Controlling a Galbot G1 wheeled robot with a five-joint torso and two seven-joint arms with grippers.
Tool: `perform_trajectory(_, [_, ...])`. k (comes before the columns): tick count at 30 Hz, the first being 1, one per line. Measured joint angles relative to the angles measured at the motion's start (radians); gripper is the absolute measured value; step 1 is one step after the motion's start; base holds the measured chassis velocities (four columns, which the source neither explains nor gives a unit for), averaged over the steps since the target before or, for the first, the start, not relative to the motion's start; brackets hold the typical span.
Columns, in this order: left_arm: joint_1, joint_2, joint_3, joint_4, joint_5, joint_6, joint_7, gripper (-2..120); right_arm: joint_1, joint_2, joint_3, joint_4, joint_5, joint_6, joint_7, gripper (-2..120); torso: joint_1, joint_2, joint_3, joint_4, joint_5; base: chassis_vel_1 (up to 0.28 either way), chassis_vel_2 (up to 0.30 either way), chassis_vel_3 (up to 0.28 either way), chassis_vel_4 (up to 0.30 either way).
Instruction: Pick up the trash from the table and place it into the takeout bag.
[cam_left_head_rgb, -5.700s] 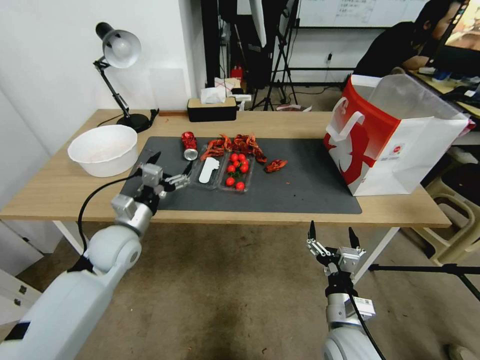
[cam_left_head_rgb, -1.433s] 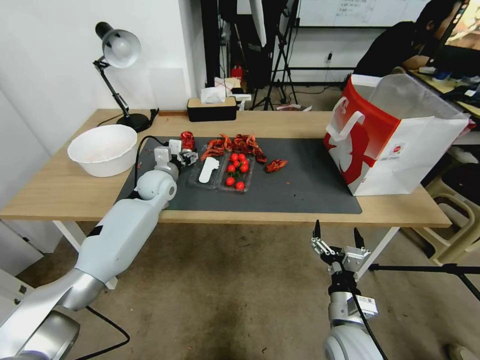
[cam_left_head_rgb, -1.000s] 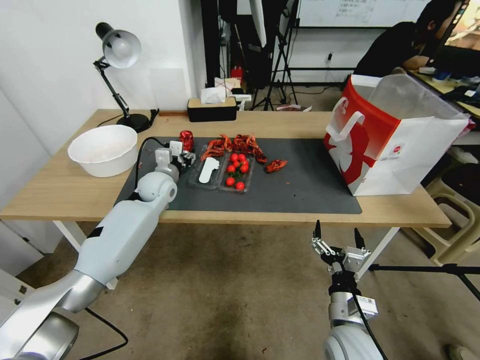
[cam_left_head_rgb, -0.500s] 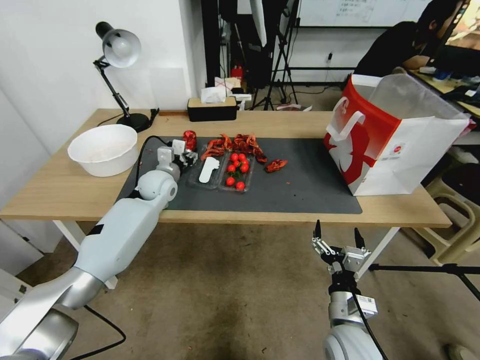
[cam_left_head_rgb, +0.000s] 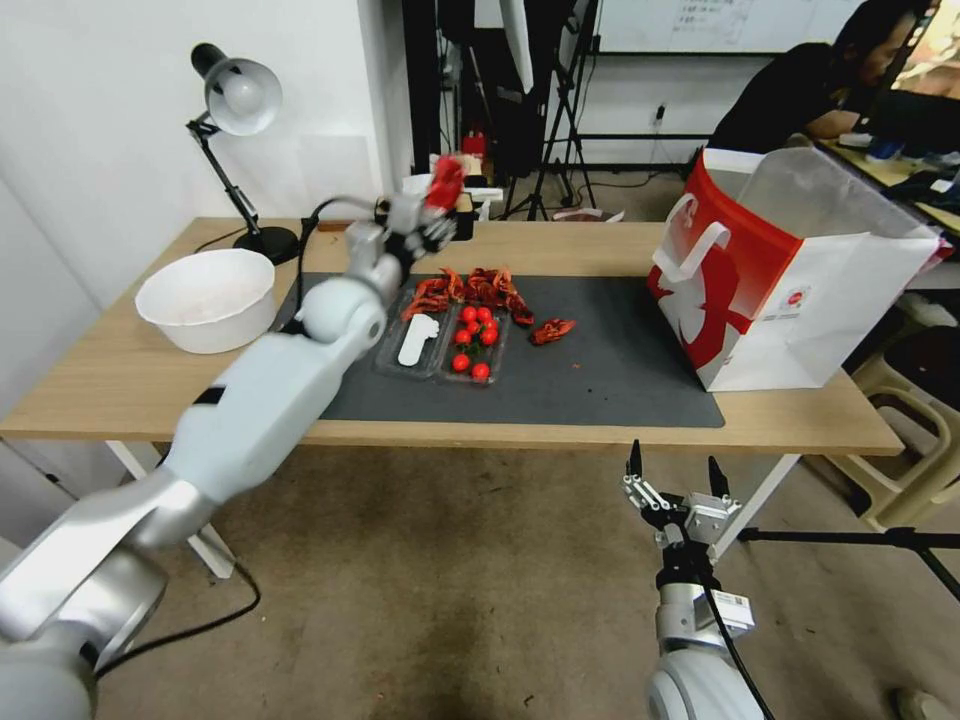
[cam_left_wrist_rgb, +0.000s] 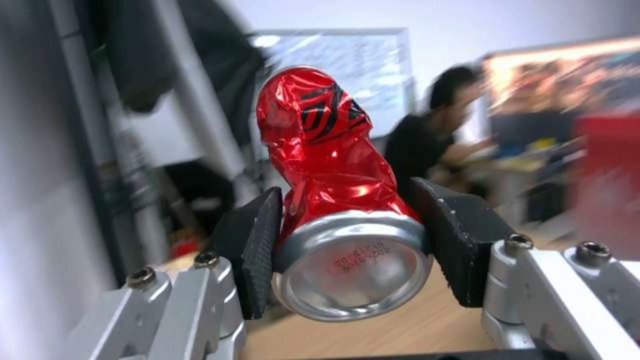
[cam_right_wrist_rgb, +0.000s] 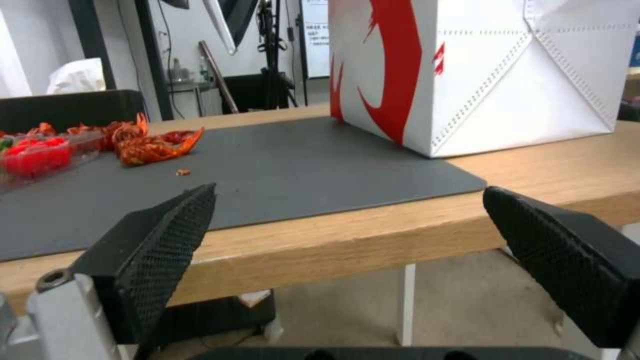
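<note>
Red crushed aluminium, the crushed red can sat clamped between the two black pads of the left pincer, raised well above the bench over its far edge. In the left wrist view the can stood with its long axis running straight out from the pincer, silver base toward the wrist and crumpled top pointing away, each pad pressed against a side of the lower body.

From that pincer the takeout bag lay well apart on its right-hand side, standing upright at the right end of the dark grey mat with its mouth open upward. That sideways gap was what the coming carry appeared to turn on: the can would have to cross over the clear tray of tomatoes and the red shell scraps, which lay below and between pincer and bag.

The right pincer hung low in front of the bench edge with its fingers spread wide and nothing between them. It was nearer the bag than the left, as the right wrist view showed the bag just beyond the bench edge.

Half a second earlier the left pincer had been down at mat level beside the tray, gripping the can there; now arm and can were lifted high and farther back. Nothing else had shifted.
</note>
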Motion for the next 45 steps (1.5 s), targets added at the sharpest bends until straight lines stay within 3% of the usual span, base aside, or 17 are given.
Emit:
perform_trajectory(12, [-0.245, -0.141, 0.195, -0.021, -0.136, 0.002, 0.012, 49, -0.006, 0.007, 0.011, 0.002, 0.000, 0.004, 0.001, 100, 0.000, 0.000, 0.000, 0.0001, 0.0001, 0.000, 0.000, 0.000, 0.000])
perform_trajectory(18, [-0.328, -0.277, 0.253, 0.038, -0.171, 0.004, 0.012, 49, -0.006, 0.011, 0.012, 0.003, 0.000, 0.006, 0.001, 100, 0.000, 0.000, 0.000, -0.0003, 0.0001, 0.000, 0.000, 0.000, 0.000])
perform_trajectory(23, [-0.337, -0.309, 0.263, 0.058, -0.171, 0.004, 0.012, 49, -0.006, 0.012, 0.012, 0.004, 0.000, 0.006, 0.001, 100, 0.000, 0.000, 0.000, -0.0003, 0.0001, 0.000, 0.000, 0.000, 0.000])
perform_trajectory(30, [-0.346, -0.436, 0.319, 0.172, -0.167, 0.000, 0.024, 49, -0.008, 0.013, 0.022, 0.001, 0.001, 0.011, 0.002, 100, 0.000, 0.000, 0.000, -0.0002, -0.0001, 0.000, 0.000, 0.000, 0.000])
perform_trajectory(35, [-0.342, -0.462, 0.371, 0.205, -0.166, -0.011, 0.030, 49, -0.004, 0.013, 0.022, -0.009, 0.002, 0.015, 0.002, 100, 0.000, 0.000, 0.000, -0.0003, -0.0001, 0.000, 0.000, 0.000, 0.000])
perform_trajectory(45, [-0.314, -0.463, 0.414, 0.197, -0.159, -0.016, 0.034, 49, 0.002, 0.014, 0.021, -0.018, 0.002, 0.017, 0.002, 100, 0.000, 0.000, 0.000, -0.0001, -0.0002, 0.000, 0.000, 0.000, 0.000])
